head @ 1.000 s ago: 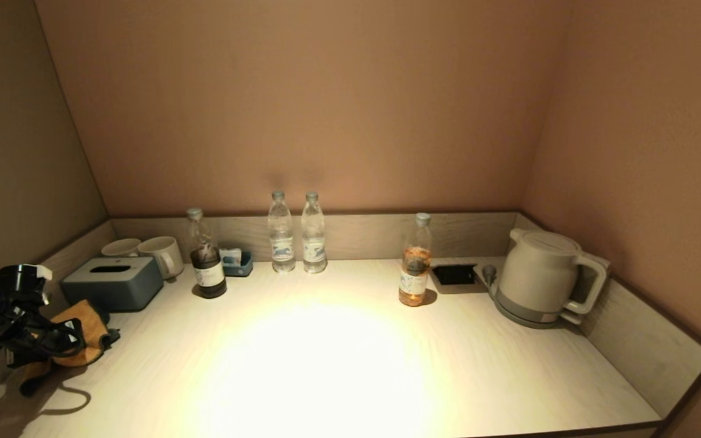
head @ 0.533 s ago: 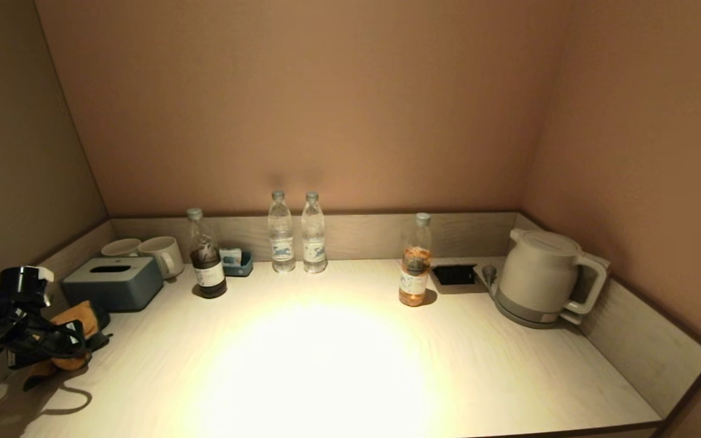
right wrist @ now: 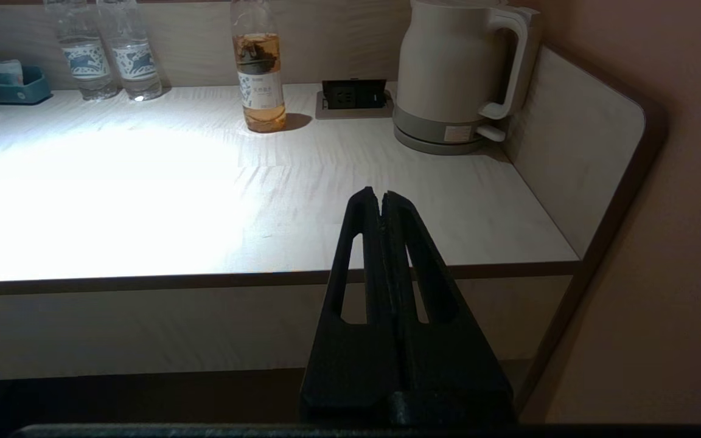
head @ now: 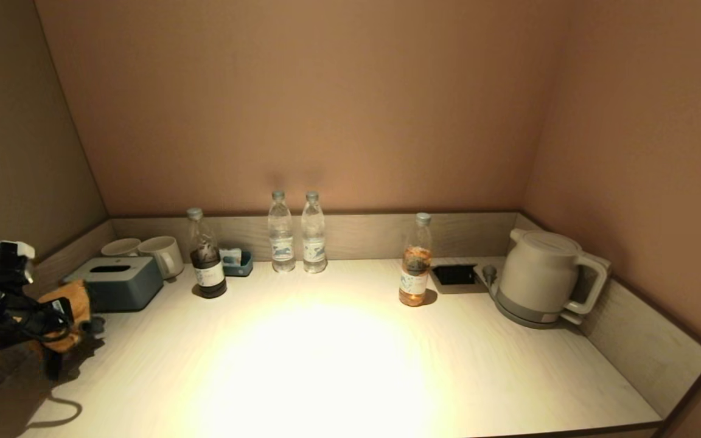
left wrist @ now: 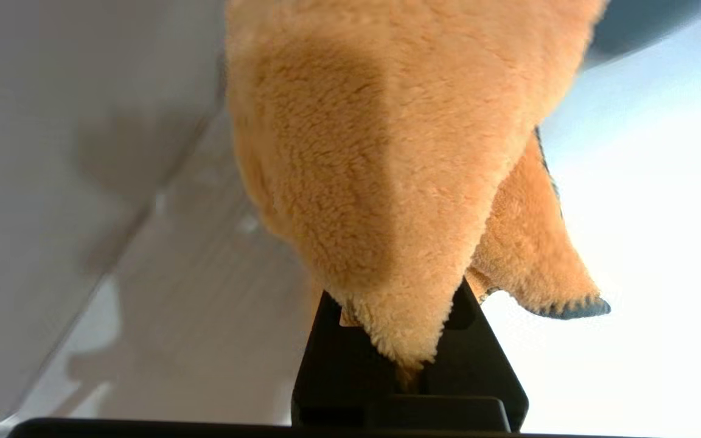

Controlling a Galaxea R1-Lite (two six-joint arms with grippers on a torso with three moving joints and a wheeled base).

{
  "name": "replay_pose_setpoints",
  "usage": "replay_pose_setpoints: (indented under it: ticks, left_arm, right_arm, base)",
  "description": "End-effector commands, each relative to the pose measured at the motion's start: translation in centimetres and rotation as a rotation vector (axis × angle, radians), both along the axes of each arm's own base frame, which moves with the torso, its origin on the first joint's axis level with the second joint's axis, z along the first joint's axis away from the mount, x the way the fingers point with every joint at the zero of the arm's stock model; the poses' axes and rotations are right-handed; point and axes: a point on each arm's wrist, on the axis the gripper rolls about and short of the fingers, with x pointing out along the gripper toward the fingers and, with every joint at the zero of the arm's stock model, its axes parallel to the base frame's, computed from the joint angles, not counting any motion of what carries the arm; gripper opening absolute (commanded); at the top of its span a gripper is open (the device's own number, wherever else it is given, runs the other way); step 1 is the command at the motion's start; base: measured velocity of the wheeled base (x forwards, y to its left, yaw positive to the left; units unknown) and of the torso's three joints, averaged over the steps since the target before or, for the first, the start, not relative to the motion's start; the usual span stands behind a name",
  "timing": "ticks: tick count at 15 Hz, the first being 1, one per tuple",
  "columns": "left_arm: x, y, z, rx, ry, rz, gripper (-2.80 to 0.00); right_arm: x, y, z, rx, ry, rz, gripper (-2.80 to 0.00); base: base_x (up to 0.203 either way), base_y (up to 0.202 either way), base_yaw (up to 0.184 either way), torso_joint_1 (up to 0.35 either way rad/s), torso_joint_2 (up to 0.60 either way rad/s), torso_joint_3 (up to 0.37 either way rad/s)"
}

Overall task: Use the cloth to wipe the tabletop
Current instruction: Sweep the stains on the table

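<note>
The fuzzy orange-yellow cloth [head: 66, 316] hangs from my left gripper [head: 52, 325] at the far left, lifted just above the pale wood-grain tabletop [head: 326, 359]. In the left wrist view the cloth [left wrist: 387, 182] fills the middle and drapes over the black fingers [left wrist: 326, 371], which are shut on it; a dark teal hem shows at one corner. My right gripper [right wrist: 381, 198] is shut and empty, parked above and in front of the table's front edge near the right corner; it is out of the head view.
A grey-blue tissue box [head: 113, 281], two mugs [head: 159, 255], a dark bottle [head: 205, 261] and a small teal tray [head: 238, 263] stand at the back left. Two water bottles [head: 296, 234], an amber bottle [head: 415, 261], a socket [head: 454, 275] and a kettle [head: 539, 277] stand along the back.
My left gripper has risen with the cloth. The cloth has left the tabletop and now hangs bunched from the gripper.
</note>
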Motion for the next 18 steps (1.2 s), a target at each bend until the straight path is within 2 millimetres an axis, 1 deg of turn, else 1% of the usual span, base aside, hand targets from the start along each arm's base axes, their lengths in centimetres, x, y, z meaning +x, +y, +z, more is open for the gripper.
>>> replay_pose_setpoints:
  ticks: [1, 2, 3, 4, 6, 7, 8, 9, 10, 11, 13, 14, 15, 16, 17, 18]
  left_arm:
    - [-2.3, -2.5, 7.3, 0.052, -0.177, -0.037, -2.80]
    - [-3.3, -4.5, 9.9, 0.061, -0.245, -0.079, -2.80]
    - [-4.2, -7.4, 11.7, 0.056, -0.296, -0.150, -2.80]
    - [-4.6, -10.5, 12.5, 0.037, -0.321, -0.233, -2.80]
    - [-5.0, -15.5, 12.7, -0.009, -0.321, -0.376, -2.80]
    - [-5.1, -17.6, 12.4, -0.029, -0.310, -0.436, -2.80]
    - [-5.1, -18.4, 12.2, -0.041, -0.299, -0.456, -2.80]
    - [-5.1, -18.5, 12.2, -0.042, -0.298, -0.458, -2.80]
    - [-4.8, -19.5, 11.6, -0.064, -0.281, -0.515, -2.80]
    - [-4.3, -21.8, 10.5, -0.089, -0.247, -0.610, -2.80]
    - [-2.7, -25.2, 7.3, -0.110, -0.162, -0.739, -2.80]
    - [-1.9, -26.2, 6.1, -0.112, -0.142, -0.789, -2.80]
    - [-1.3, -26.9, 5.4, -0.116, -0.139, -0.835, -2.80]
    - [-1.1, -27.2, 5.4, -0.116, -0.150, -0.863, -2.80]
    - [-0.6, -27.5, 4.6, -0.112, -0.144, -0.879, -2.80]
    - [0.0, -27.9, 3.2, -0.109, -0.124, -0.892, -2.80]
  right_arm:
    - [0.0, 0.0, 0.0, 0.000, -0.001, 0.000, -2.80]
    - [0.0, 0.0, 0.0, 0.000, -0.001, 0.000, -2.80]
    - [0.0, 0.0, 0.0, 0.000, -0.001, 0.000, -2.80]
    - [0.0, 0.0, 0.0, 0.000, -0.001, 0.000, -2.80]
    - [0.0, 0.0, 0.0, 0.000, -0.001, 0.000, -2.80]
    - [0.0, 0.0, 0.0, 0.000, -0.001, 0.000, -2.80]
    - [0.0, 0.0, 0.0, 0.000, -0.001, 0.000, -2.80]
    - [0.0, 0.0, 0.0, 0.000, -0.001, 0.000, -2.80]
    - [0.0, 0.0, 0.0, 0.000, -0.001, 0.000, -2.80]
    - [0.0, 0.0, 0.0, 0.000, -0.001, 0.000, -2.80]
    - [0.0, 0.0, 0.0, 0.000, -0.001, 0.000, -2.80]
    - [0.0, 0.0, 0.0, 0.000, -0.001, 0.000, -2.80]
    - [0.0, 0.0, 0.0, 0.000, -0.001, 0.000, -2.80]
    - [0.0, 0.0, 0.0, 0.000, -0.001, 0.000, -2.80]
    - [0.0, 0.0, 0.0, 0.000, -0.001, 0.000, -2.80]
    - [0.0, 0.0, 0.0, 0.000, -0.001, 0.002, -2.80]
  base:
    - [0.000, 0.000, 0.000, 0.000, 0.00, 0.000]
    - [0.000, 0.000, 0.000, 0.000, 0.00, 0.000]
    - [0.000, 0.000, 0.000, 0.000, 0.00, 0.000]
    - [0.000, 0.000, 0.000, 0.000, 0.00, 0.000]
    - [0.000, 0.000, 0.000, 0.000, 0.00, 0.000]
    - [0.000, 0.000, 0.000, 0.000, 0.00, 0.000]
    - [0.000, 0.000, 0.000, 0.000, 0.00, 0.000]
    - [0.000, 0.000, 0.000, 0.000, 0.00, 0.000]
    - [0.000, 0.000, 0.000, 0.000, 0.00, 0.000]
    - [0.000, 0.000, 0.000, 0.000, 0.00, 0.000]
    - [0.000, 0.000, 0.000, 0.000, 0.00, 0.000]
    - [0.000, 0.000, 0.000, 0.000, 0.00, 0.000]
    - [0.000, 0.000, 0.000, 0.000, 0.00, 0.000]
    - [0.000, 0.000, 0.000, 0.000, 0.00, 0.000]
    - [0.000, 0.000, 0.000, 0.000, 0.00, 0.000]
    - [0.000, 0.000, 0.000, 0.000, 0.00, 0.000]
